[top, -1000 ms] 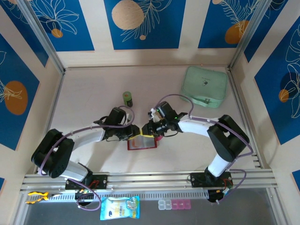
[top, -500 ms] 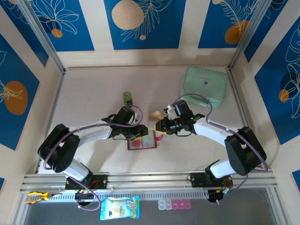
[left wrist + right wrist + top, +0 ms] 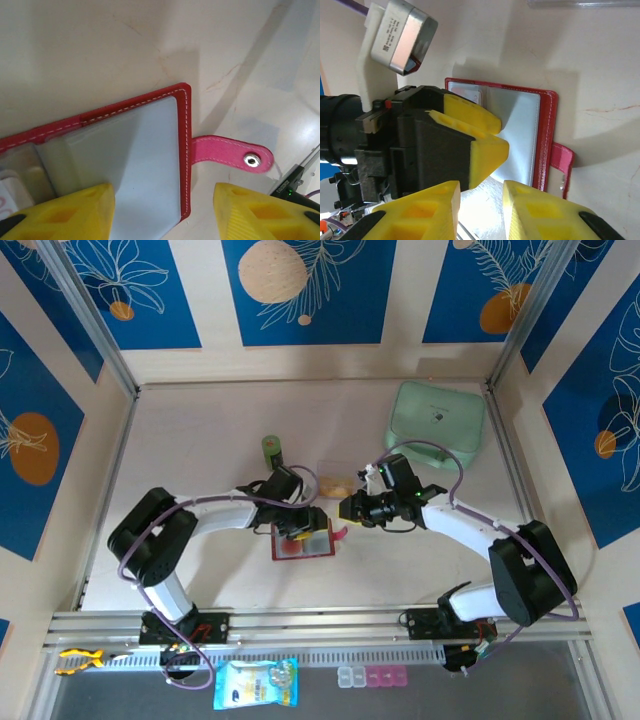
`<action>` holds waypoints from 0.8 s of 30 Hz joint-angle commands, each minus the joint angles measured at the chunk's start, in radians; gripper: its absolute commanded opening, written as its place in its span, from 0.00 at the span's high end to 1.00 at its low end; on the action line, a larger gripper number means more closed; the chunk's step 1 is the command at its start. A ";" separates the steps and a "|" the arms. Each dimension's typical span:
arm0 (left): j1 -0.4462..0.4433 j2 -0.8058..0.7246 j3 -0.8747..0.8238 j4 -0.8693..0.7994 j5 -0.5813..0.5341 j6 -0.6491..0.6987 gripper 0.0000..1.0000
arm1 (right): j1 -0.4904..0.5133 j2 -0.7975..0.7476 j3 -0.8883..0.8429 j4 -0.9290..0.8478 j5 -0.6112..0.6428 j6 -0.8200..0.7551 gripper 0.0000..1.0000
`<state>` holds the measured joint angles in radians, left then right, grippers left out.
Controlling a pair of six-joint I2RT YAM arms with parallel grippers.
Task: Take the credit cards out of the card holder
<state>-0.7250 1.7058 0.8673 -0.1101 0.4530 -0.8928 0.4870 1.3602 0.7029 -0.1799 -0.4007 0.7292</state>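
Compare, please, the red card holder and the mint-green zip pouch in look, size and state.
Colour: the card holder is red, the zip pouch mint green. Size: the card holder is smaller than the zip pouch. State: the card holder lies open, greyish sleeves up, under the left tool; the zip pouch looks closed, at the far right. Both lie flat on the table.

We are seeing the card holder (image 3: 125,107) wearing a red leather-like skin, faintly grained, with white stitching running along its edge. Its sleeves (image 3: 145,160) are showing as smooth, greyish clear plastic with a soft sheen. The tab (image 3: 225,151) is carrying a shiny metal snap (image 3: 250,160). The table (image 3: 90,55) is looking pale, smooth and matt. On the left gripper (image 3: 162,205) we are noting fingers (image 3: 65,215) of matt yellow plastic.
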 commanded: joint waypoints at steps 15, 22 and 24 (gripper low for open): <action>-0.002 -0.016 0.032 -0.006 0.002 0.034 0.46 | 0.012 -0.003 -0.001 -0.024 -0.036 0.012 0.71; 0.040 -0.091 -0.026 -0.017 -0.016 0.057 0.49 | 0.069 0.053 0.057 -0.032 -0.013 0.026 0.72; 0.057 -0.117 -0.048 -0.017 -0.018 0.063 0.49 | 0.090 0.074 0.076 -0.035 -0.003 0.031 0.72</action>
<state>-0.6926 1.6279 0.8524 -0.0975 0.4515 -0.8577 0.5541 1.4113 0.7391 -0.1955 -0.4015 0.7448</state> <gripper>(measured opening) 0.510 0.285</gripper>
